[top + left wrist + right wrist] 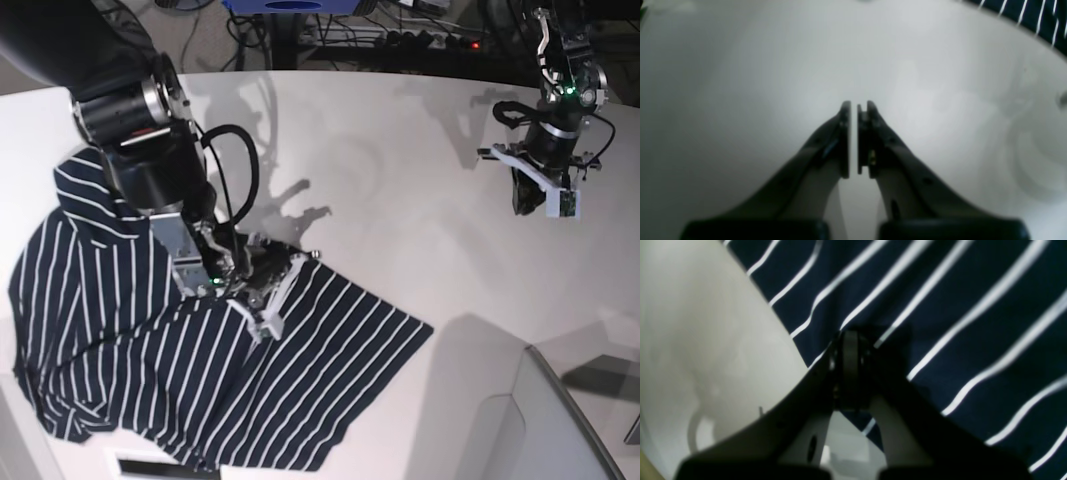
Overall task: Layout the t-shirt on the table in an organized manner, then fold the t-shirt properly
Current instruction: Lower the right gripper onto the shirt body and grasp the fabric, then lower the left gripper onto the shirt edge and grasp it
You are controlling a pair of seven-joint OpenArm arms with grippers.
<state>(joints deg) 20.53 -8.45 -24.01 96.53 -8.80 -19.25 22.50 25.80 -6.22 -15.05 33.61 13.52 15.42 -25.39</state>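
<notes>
The dark navy t-shirt (150, 350) with thin white stripes lies spread but rumpled over the left front of the white table (400, 180). My right gripper (272, 290) is down at the shirt's upper right edge. In the right wrist view its tips (850, 336) are shut just inside the cloth's border (940, 323), and no cloth shows between them. My left gripper (524, 200) hangs shut and empty above bare table at the far right. Its wrist view shows the closed fingers (853, 106) over the tabletop (740, 100), with only a corner of the shirt (1033, 16) at top right.
A pale grey box-like block (560, 420) rises at the table's front right corner. Cables and power strips (420, 35) lie behind the far edge. A black strip pokes out below the shirt's front edge.
</notes>
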